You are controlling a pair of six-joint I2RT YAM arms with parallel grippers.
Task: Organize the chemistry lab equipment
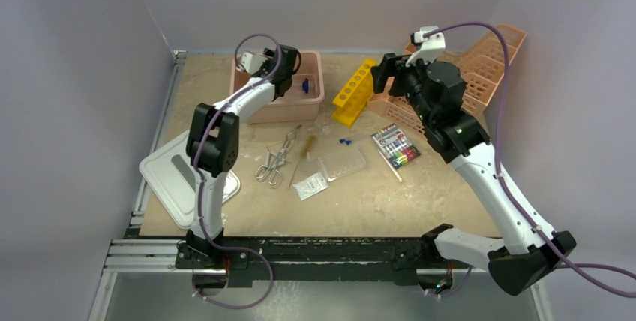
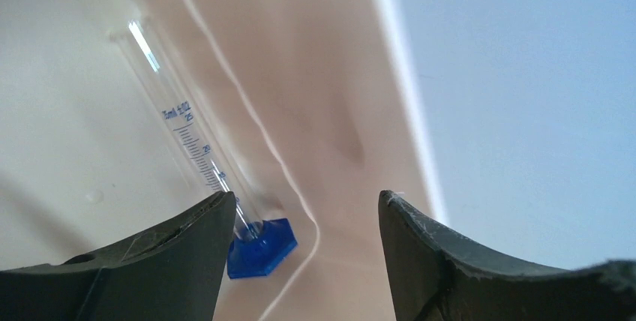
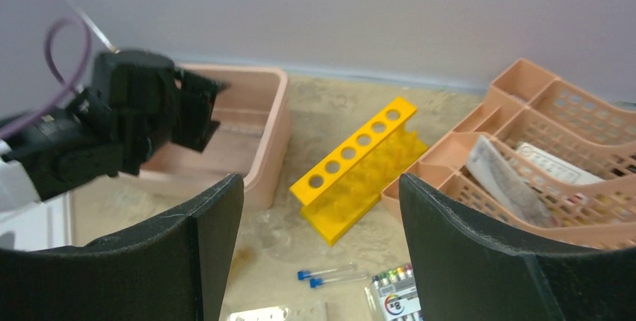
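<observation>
The cylinder (image 2: 187,137) lies in the bin (image 1: 296,111), seemingly clear of the left end effector (image 2: 306,199), whose jaws stand wide and empty, so that placement looks done. Next comes a reach for the tongs (image 1: 274,162), bags (image 1: 310,185) or tubes (image 1: 344,142) mid-desk. The right end effector (image 3: 321,182) hangs wide and empty near the rack (image 1: 354,90).

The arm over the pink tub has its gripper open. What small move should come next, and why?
Probably lift the left gripper straight up out of the pink plastic tub. The clear graduated cylinder with the blue hexagonal base lies inside the tub, the gripper is open, and the silver metal tongs wait on the table.
</observation>
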